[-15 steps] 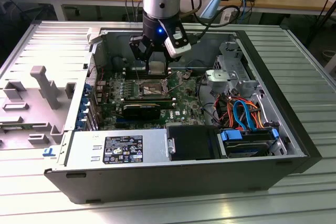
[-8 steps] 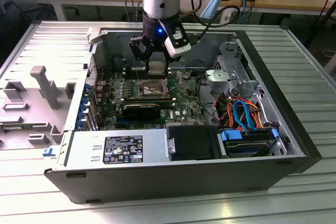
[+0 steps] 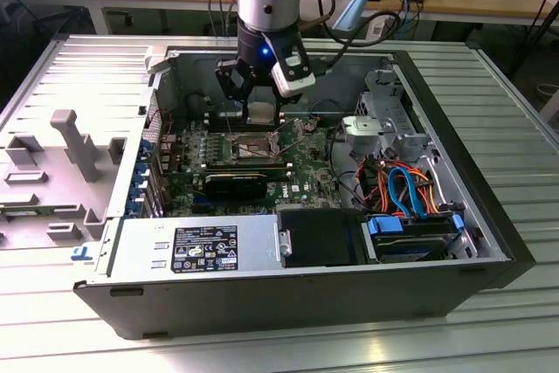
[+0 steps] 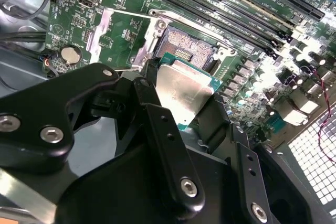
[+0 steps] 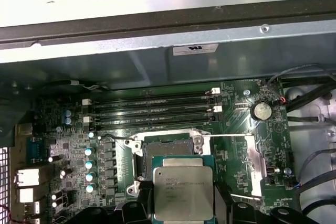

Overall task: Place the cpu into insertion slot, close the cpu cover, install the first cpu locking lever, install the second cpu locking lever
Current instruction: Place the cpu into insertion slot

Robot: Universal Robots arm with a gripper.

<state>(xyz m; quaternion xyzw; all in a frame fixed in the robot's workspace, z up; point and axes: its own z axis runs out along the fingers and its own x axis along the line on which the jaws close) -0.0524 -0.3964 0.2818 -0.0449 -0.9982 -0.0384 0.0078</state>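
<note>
Gripper [image 3: 260,111] sits at upper centre of the exterior view, inside the open computer case [image 3: 489,216]. Its fingers [image 5: 144,200] are closed partway onto the cpu [image 5: 182,187], one on each side edge. The chip hangs just above the insertion slot [image 5: 167,148], not seated, with the slot partly exposed past it. Beside the slot, the cpu cover [image 5: 251,161] lies flipped open.

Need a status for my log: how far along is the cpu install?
Done: nothing seated; the insertion slot lies open and empty. In hand: the gripper holds the cpu near it. Left: seating, closing the open cpu cover, both locking levers.
</note>
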